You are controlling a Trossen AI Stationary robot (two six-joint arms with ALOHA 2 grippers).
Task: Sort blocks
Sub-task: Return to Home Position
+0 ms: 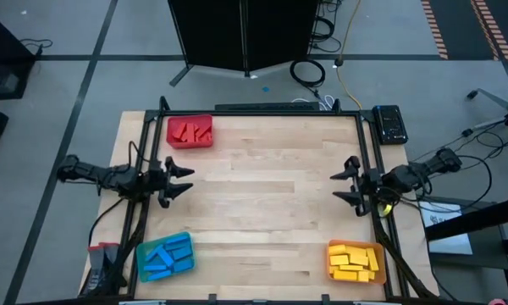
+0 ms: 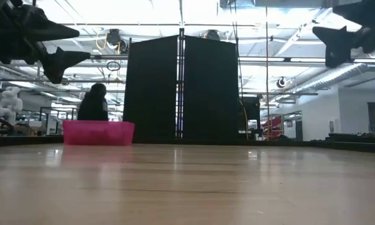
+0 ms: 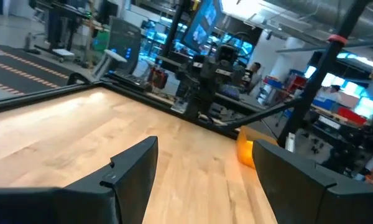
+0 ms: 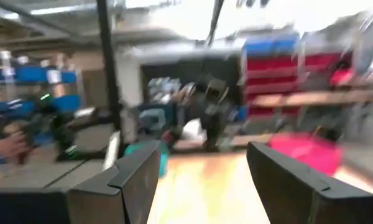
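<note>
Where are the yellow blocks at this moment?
In the high view the yellow blocks lie piled in the orange tray at the bottom-right corner of the table, on the robot's right side, just below the open right claw.

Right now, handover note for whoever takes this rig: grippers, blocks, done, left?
Left gripper: open, empty, at the left edge of the table. Right gripper: open, empty, at the right edge.
Red blocks in the red tray, far left; blue blocks in the teal tray, near left; yellow blocks in the orange tray, near right.
Done: no loose block shows on the table.
Left: likely only parking the arms.
</note>
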